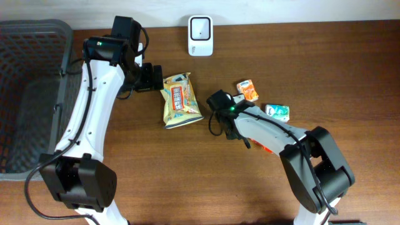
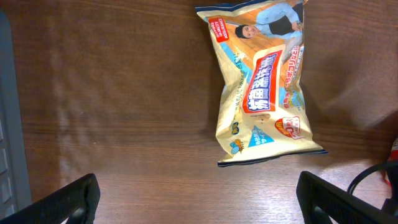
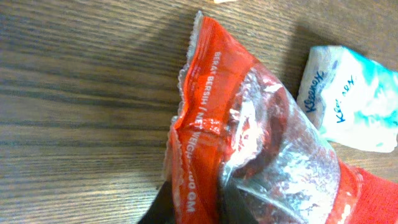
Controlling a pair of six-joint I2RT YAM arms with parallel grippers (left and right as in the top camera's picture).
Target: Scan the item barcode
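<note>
Red packet (image 3: 249, 124) clamped in right tool (image 3: 189, 208); tissue pack (image 3: 354, 106) beside.

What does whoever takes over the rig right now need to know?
Grippers: the left gripper is open and empty, over bare table just off the yellow snack bag. The right gripper is shut on the red packet, close to the Kleenex pack.
The white scanner sits at the far table edge, with nothing in front of it.
Done: the red packet is gripped.
Left: lift it, find its barcode (not visible in any view) and present it to the scanner.
</note>
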